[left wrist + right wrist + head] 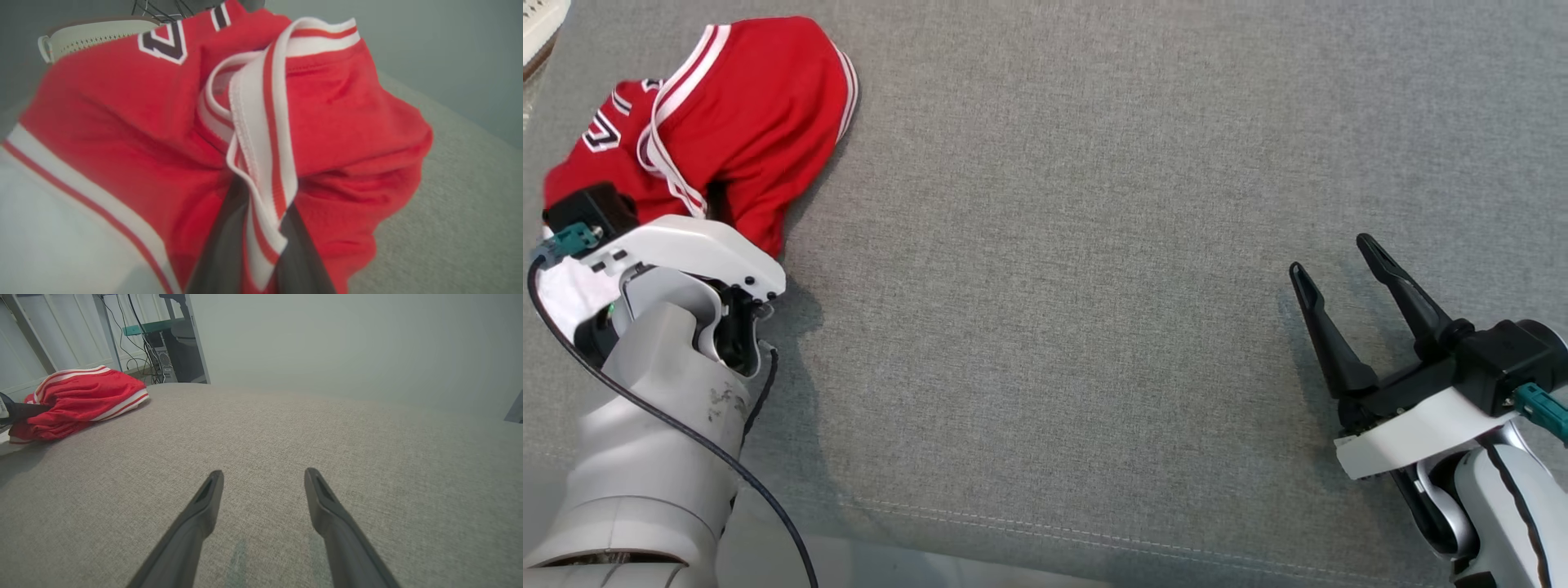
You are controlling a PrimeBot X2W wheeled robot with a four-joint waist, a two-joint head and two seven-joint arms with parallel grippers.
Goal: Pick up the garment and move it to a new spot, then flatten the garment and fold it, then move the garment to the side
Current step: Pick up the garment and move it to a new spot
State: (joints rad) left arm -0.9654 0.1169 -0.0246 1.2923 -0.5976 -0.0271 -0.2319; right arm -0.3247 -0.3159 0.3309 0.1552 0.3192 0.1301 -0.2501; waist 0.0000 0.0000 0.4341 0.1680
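The garment [735, 122] is a red jersey with white-and-red striped trim and a dark number, bunched up at the far left of the grey fabric surface [1094, 245]. My left gripper [265, 200] is shut on a fold of the garment's [347, 122] striped trim, with the dark fingers [220, 253] pinching it from both sides. In the head view the pale left wrist [678, 253] covers those fingers. My right gripper [1330, 255] hovers open at the right, far from the garment [81, 396], nothing between its fingers [204, 514].
A white mesh basket [539, 33] sits at the far left corner, just behind the garment. The surface's stitched front edge [1013, 523] runs along the bottom. Beyond the far edge stand a dark desk leg and cables [163, 347].
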